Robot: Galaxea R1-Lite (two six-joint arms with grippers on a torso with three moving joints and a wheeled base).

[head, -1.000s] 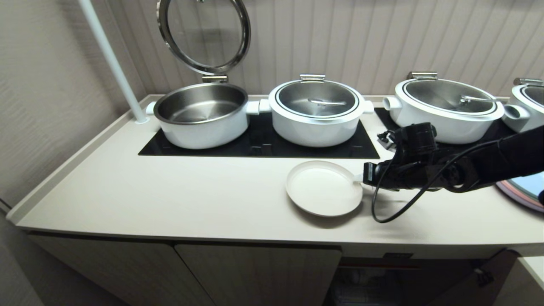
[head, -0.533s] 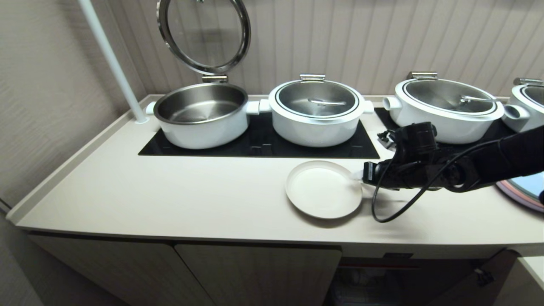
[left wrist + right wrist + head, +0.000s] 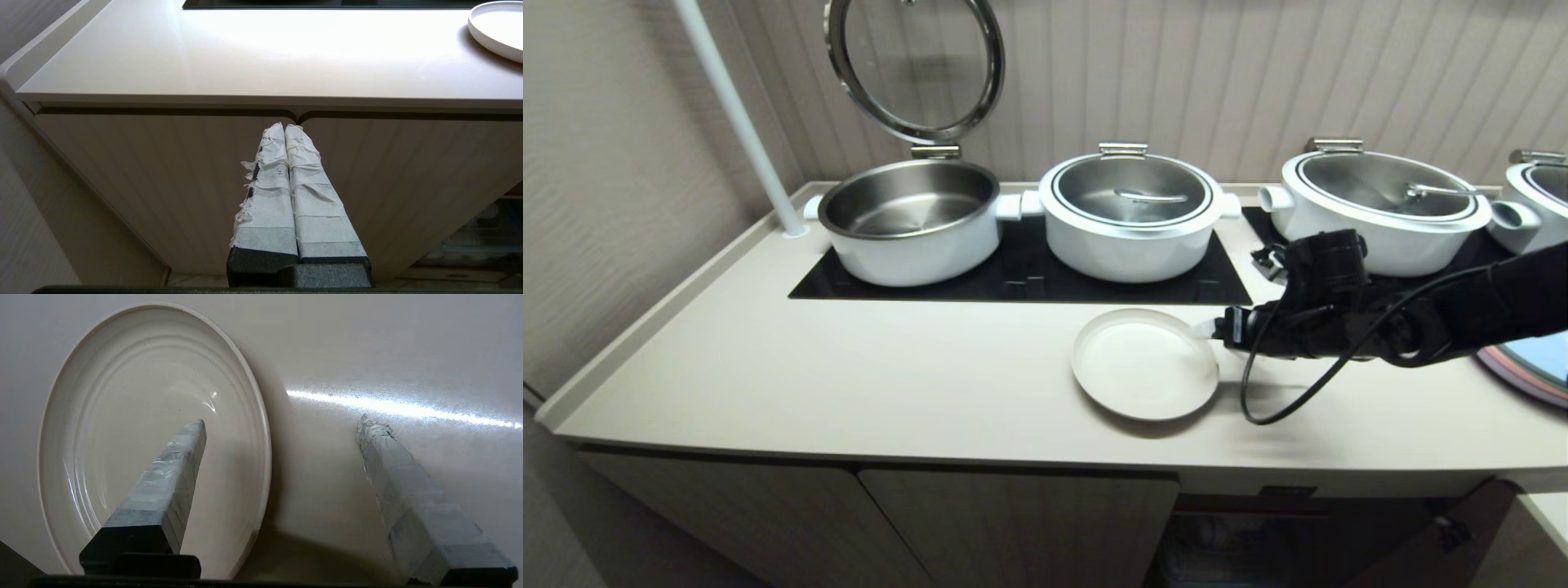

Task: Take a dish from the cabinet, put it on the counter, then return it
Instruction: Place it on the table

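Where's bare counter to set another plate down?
Widest bare patch: counter between its left lip, the cooktop and the dish. Narrower strip along the front edge. Crowded right of the dish: open right gripper, its cable, a pink-rimmed plate.

Four white pots are sitting in a row along the back: the leftmost pot (image 3: 909, 220) is standing open with its round glass lid (image 3: 915, 65) tilted upright behind it. The second pot (image 3: 1131, 214), third pot (image 3: 1380, 211) and fourth pot (image 3: 1535, 208) are wearing closed lids. A white pole (image 3: 737, 118) is rising at the far left, and a pink-and-blue plate (image 3: 1529, 369) is peeking in at the right edge.
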